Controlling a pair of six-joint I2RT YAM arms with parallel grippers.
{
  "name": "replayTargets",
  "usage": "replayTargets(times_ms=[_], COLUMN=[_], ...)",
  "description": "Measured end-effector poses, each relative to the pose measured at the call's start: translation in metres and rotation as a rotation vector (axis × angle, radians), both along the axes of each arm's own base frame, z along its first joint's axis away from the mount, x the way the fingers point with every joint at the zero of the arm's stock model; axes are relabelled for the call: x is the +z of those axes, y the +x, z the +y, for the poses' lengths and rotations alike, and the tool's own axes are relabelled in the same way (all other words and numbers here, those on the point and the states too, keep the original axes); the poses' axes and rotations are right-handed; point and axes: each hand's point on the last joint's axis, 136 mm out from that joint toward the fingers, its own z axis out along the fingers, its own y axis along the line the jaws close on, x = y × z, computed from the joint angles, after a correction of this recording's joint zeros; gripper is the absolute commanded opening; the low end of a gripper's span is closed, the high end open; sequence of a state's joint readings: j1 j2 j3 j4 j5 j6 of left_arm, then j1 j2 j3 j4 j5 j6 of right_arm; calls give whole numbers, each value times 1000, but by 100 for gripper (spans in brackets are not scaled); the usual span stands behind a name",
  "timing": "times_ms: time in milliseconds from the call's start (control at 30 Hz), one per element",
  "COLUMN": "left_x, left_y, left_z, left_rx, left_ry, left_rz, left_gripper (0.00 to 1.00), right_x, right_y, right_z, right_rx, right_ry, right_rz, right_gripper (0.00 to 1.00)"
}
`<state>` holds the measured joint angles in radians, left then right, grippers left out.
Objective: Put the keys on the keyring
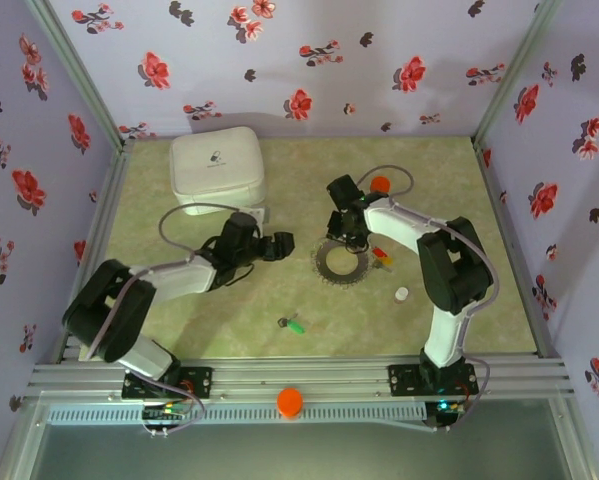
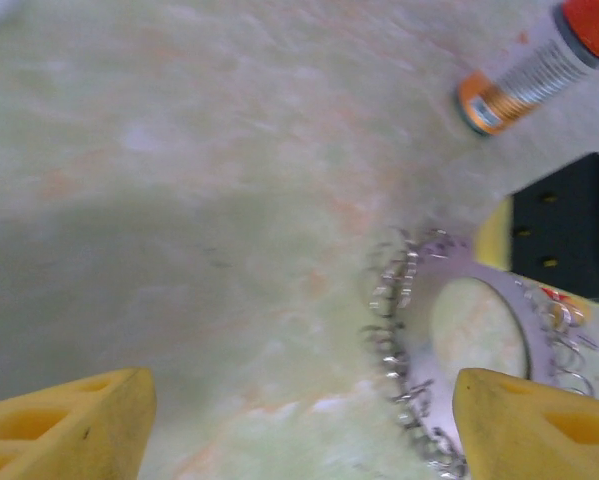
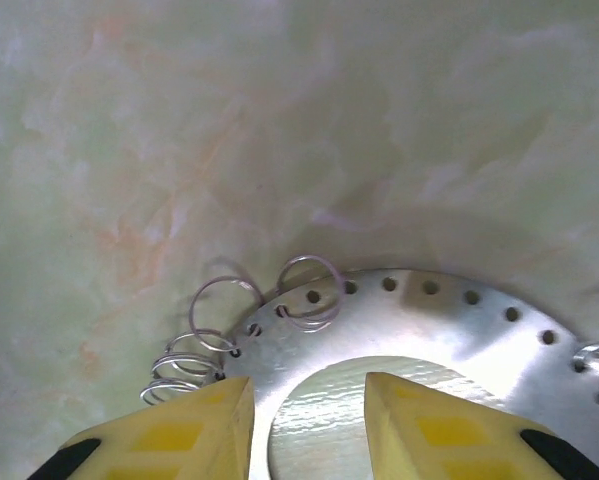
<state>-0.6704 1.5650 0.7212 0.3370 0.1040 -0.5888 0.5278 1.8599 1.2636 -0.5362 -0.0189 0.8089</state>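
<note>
over the keyring, right tool half spread; left tool nearby, wide, empty

1. Tabletop: pale green, marbled.
2. Zip case: white, square with rounded corners, back left.
3. Bottle: orange cap, standing near the back, right of centre.
4. Round cap: small, white, at right.
5. Orange disc: on the front rail.
6. Walls: lilac, red-flowered.
</note>
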Motion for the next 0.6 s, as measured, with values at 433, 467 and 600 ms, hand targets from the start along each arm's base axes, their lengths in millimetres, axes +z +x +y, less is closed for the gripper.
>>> replayTargets(times_ms=[433,467,600], left_x=[-39,-41,-47], left_y=[1,1,-1], left_z=[-52,-55,-59], left_rx=[-109,-112,-115], left_ry=[-15,-19,-31], left_rz=[108,110,131], left_gripper=[64,64,61], right_x=[-17,-17,-17], right_y=[5,6,9], right_z=[-11,-11,-9], right_rx=[-39,-41,-39], right_ry=[82,88,112], right_rz=[12,11,-1], right_gripper=[34,33,29])
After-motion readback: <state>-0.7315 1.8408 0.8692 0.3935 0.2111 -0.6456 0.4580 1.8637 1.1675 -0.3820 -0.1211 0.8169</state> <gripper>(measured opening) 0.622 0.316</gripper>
